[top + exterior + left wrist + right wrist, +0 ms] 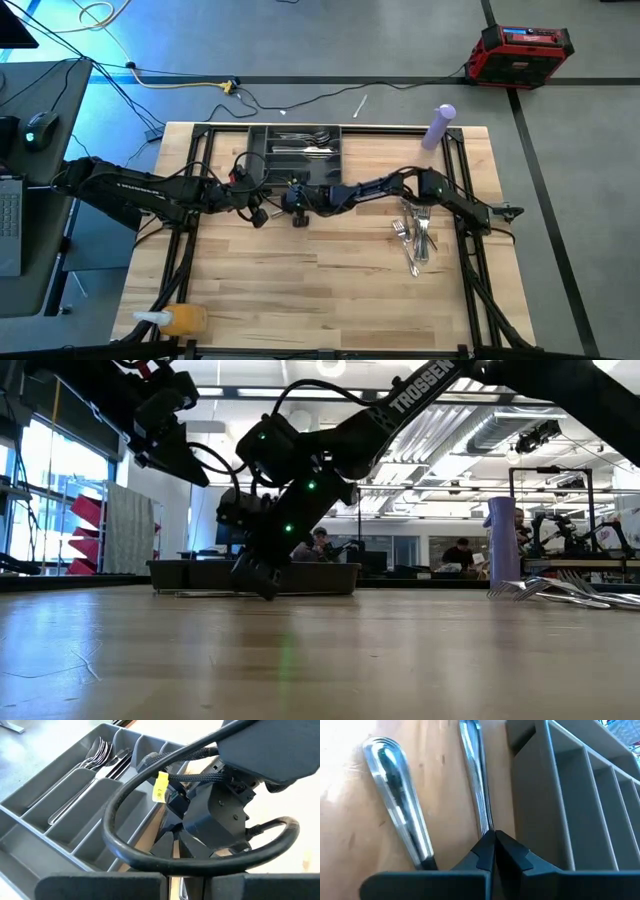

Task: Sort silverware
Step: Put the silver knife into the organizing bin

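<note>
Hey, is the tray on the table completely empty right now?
No, the left wrist view shows the dark grey tray already holding silverware, with spoons and other pieces lying in its compartments.

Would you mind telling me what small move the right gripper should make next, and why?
Probably a short lift. The right gripper is shut on a utensil handle lying on the table beside the tray, with a second handle next to it. Raising it would clear the tray wall before carrying it over a compartment. The left gripper waits, shut, nearby.
</note>
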### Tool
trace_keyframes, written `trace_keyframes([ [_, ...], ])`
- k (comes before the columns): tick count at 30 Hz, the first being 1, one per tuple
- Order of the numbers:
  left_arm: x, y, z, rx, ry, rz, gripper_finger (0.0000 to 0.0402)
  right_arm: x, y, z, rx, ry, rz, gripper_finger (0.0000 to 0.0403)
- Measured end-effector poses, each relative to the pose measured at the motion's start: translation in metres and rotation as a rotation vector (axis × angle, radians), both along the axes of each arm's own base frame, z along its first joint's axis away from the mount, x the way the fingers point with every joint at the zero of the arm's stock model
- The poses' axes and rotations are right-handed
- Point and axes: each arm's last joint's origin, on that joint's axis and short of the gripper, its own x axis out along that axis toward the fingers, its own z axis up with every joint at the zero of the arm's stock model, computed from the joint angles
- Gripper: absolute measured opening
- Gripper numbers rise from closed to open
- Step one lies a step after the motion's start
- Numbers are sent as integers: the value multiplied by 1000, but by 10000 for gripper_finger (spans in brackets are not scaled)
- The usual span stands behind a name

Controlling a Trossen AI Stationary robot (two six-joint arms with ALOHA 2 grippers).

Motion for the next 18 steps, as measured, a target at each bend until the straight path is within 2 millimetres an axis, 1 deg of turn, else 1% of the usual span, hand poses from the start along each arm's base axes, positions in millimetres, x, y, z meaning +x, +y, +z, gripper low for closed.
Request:
trace_keyframes([
  [6,0,0,0,-4,-3,3,11,-1,14,-1,36,12,32,0],
  [13,0,0,0,-4,-3,3,11,-1,44,-1,48,22,94,0],
  [18,0,0,0,-9,-2,-2,11,-2,64,-2,85,14,99,0],
])
